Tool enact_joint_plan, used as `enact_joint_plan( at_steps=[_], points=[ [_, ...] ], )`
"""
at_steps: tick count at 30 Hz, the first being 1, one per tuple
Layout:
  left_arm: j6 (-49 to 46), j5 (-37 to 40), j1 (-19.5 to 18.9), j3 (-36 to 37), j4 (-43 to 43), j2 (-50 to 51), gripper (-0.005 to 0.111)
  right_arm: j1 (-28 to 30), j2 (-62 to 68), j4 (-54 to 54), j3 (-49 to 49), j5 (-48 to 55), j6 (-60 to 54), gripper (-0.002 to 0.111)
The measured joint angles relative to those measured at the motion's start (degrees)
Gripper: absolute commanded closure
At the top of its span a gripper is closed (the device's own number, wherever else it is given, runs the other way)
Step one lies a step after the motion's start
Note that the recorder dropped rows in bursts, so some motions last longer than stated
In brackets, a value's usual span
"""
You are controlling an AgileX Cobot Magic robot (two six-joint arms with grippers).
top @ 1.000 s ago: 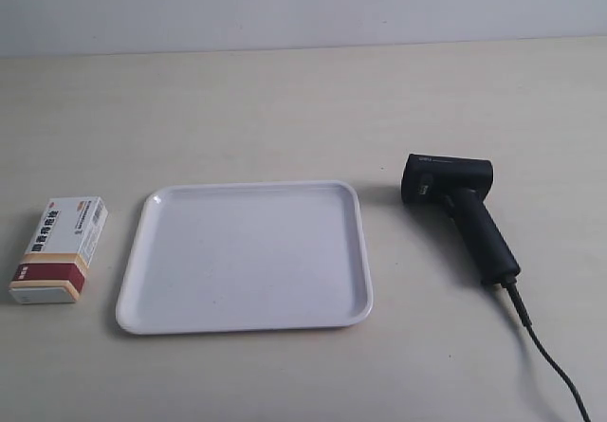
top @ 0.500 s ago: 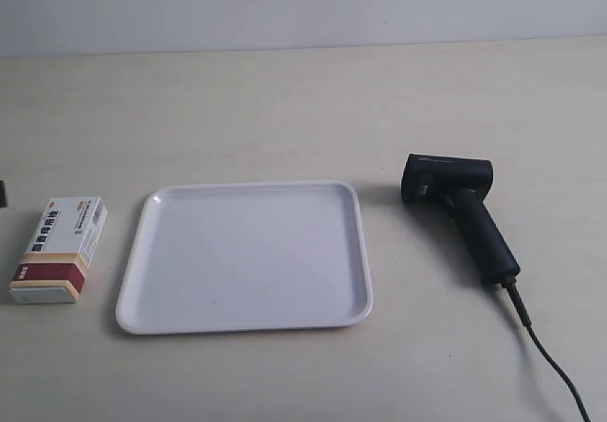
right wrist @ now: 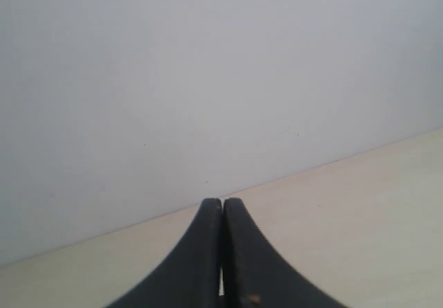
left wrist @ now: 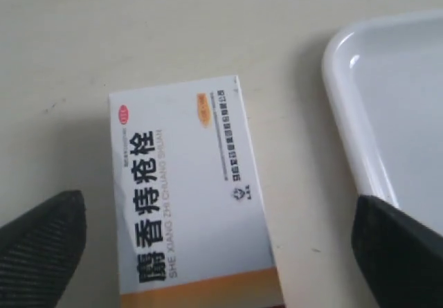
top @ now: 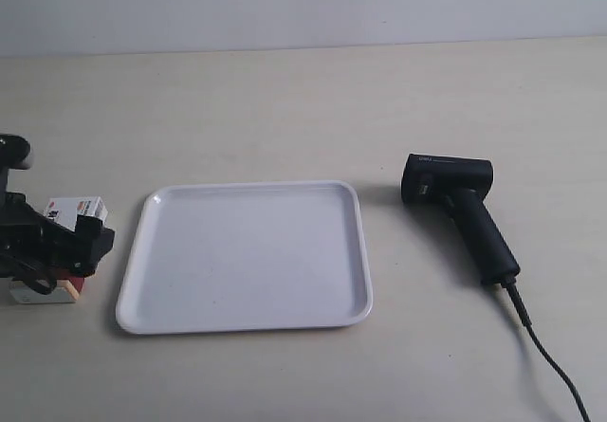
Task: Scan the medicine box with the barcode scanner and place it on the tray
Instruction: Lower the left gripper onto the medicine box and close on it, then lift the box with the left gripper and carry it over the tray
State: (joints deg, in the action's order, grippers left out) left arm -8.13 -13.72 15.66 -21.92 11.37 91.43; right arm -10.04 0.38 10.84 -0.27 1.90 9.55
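pale beige, matte tabletop (top: 285, 109) runs back to a plain white wall (top: 285, 5). the medicine box (left wrist: 190, 197) lies flat on it, white with black chinese lettering, a small red mark at one corner and an orange stripe toward the near end; in the exterior view it sits just beside the tray's outer edge, partly hidden by the arm. the left gripper (left wrist: 221, 252) hangs over the box with its dark fingers spread wide, one on each side, not touching it. the white tray (top: 142, 242) holds nothing, and the black barcode scanner (top: 465, 213) lies on its other side. the right gripper (right wrist: 222, 252) has its fingers pressed together, holding nothing, facing the wall.
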Motion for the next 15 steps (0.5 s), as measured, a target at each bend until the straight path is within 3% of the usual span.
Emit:
enact_joint_plan(
  at_steps=[5,8,15],
  points=[
    [-0.22,-3.76,0.00,0.00,0.00,4.75,0.005,0.00,0.00,0.00,0.00,0.08,0.00,0.108],
    [-0.22,-4.57,0.00,-0.07,0.00,6.63,0.020,0.00,0.00,0.00,0.00,0.08,0.00,0.108],
    [-0.35,-6.87,0.00,-0.07,-0.10,7.76,0.099,0.00,0.00,0.00,0.00,0.08,0.00,0.108]
  ],
)
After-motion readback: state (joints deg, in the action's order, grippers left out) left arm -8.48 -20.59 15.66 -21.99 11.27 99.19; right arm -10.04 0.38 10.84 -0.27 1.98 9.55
